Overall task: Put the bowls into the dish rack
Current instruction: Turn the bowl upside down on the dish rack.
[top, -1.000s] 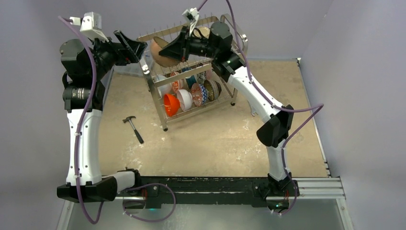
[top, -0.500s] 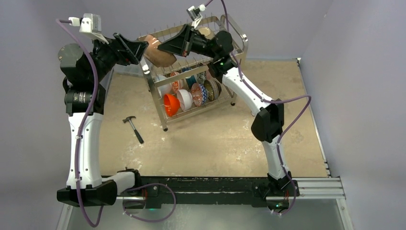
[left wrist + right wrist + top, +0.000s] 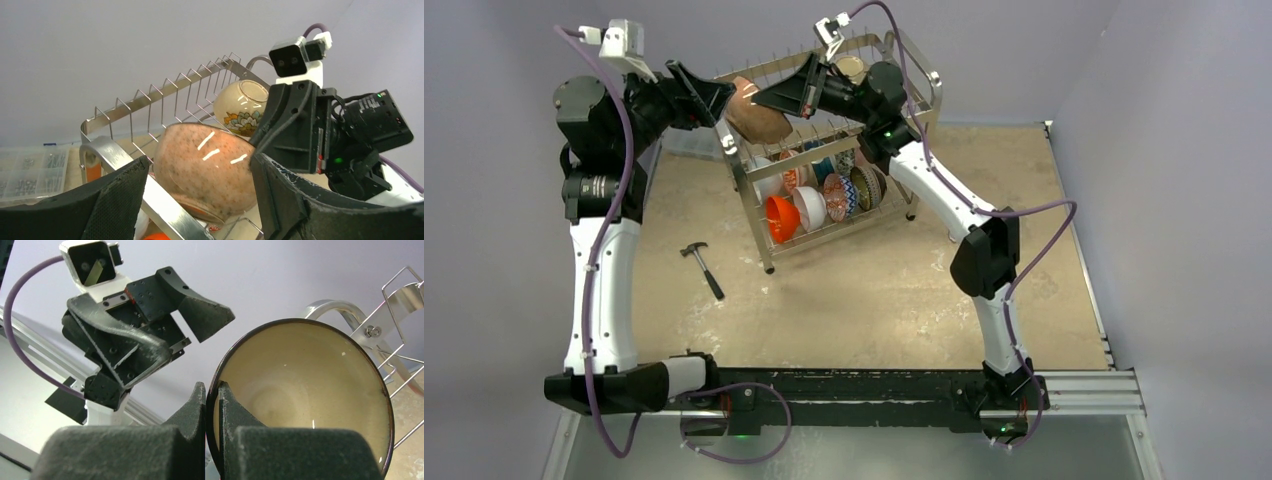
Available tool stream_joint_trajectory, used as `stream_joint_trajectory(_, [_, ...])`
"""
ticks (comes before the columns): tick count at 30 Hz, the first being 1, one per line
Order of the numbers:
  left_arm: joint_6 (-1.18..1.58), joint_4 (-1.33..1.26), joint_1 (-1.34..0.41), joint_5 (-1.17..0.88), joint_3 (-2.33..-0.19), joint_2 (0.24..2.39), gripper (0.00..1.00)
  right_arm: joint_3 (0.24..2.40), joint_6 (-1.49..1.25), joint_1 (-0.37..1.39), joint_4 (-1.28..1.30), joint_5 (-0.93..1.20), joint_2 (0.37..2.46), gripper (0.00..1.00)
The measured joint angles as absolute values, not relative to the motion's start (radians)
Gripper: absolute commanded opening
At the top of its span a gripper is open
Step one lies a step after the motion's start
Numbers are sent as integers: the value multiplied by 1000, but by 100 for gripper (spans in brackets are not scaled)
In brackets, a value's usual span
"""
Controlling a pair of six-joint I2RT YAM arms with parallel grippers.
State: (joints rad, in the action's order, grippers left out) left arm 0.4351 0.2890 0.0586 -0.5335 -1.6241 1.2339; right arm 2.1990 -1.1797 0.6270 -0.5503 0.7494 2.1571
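The speckled tan bowl [image 3: 210,172] (cream inside, dark rim) is pinched by its rim in the right gripper [image 3: 213,391]. The left gripper [image 3: 719,103] gapes wide just beside it.

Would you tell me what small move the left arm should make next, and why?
Probably ease the left gripper forward around the bowl: its fingers stand open with the bowl framed between them, while the right gripper pinches only the rim, holding it above the rack's top tier.
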Motion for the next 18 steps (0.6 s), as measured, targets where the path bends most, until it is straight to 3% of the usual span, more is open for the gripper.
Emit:
stream_joint_trajectory(6, [409, 374, 49, -516, -1722, 1334, 66, 2195, -1159, 626, -525, 733, 2149, 5])
stream_joint_trajectory(10, [364, 480, -20, -452, -1802, 1394, 56, 2187, -1143, 625, -504, 718, 2140, 9])
stream_joint_trajectory(13, [323, 548, -88, -398, -1908, 1450, 46, 2175, -1138, 623, -499, 698, 2131, 16])
stream_joint_trajectory(18, [290, 571, -139, -340, -1944, 1468, 39, 2136, -1124, 620, -473, 680, 2100, 27])
